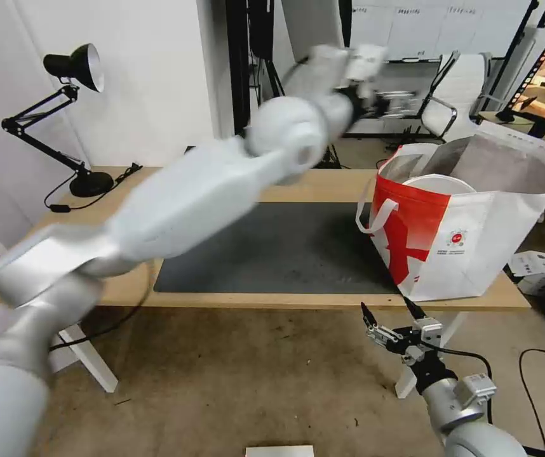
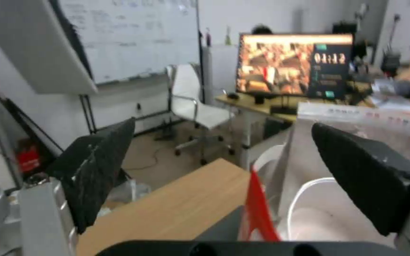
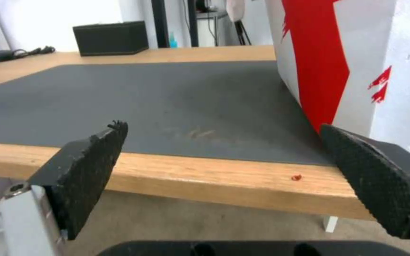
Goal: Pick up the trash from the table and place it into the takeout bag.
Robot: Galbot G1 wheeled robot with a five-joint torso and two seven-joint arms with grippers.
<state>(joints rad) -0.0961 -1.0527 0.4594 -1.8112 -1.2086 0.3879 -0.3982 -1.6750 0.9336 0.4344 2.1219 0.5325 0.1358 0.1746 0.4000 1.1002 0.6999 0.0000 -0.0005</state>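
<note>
- The takeout bag [image 1: 469, 244], white with a red panel, is stood upright and open on the right end of the table [image 1: 310, 187].
- A white round bowl [image 1: 441, 184] is seen inside the bag.

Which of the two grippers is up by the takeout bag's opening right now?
The left gripper, raised over the table beside the takeout bag, fingers open. The right gripper hangs open in front of the table's front edge.

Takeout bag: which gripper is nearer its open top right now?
Left. The left gripper hangs open to the left of the takeout bag, above its rim, a white bowl visible inside. The right gripper sits open in front of the table edge.
</note>
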